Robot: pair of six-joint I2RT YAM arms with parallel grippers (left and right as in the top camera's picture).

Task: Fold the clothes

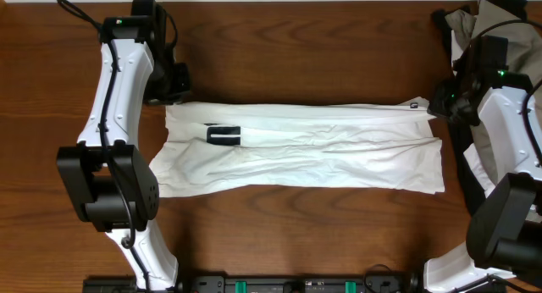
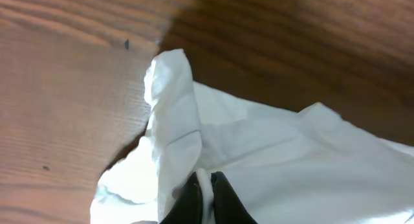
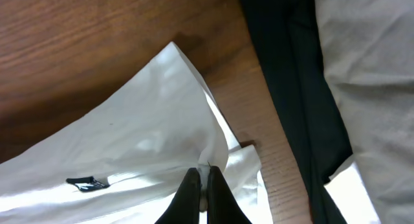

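Left gripper is clamped on a pinch of the thin, wrinkled white cotton T-shirt, with fabric bunched between the black fingers. Right gripper is likewise closed on a fold of the same shirt, close to its edge. The shirt is laid as a long band across the middle of the brown wooden table and is held at both ends of its upper edge in the overhead view, left gripper at the left end, right gripper at the right. A black block-letter print is seen near the left end and a small black tag near the right. A black garment and an olive-grey garment are piled just beside the right end.
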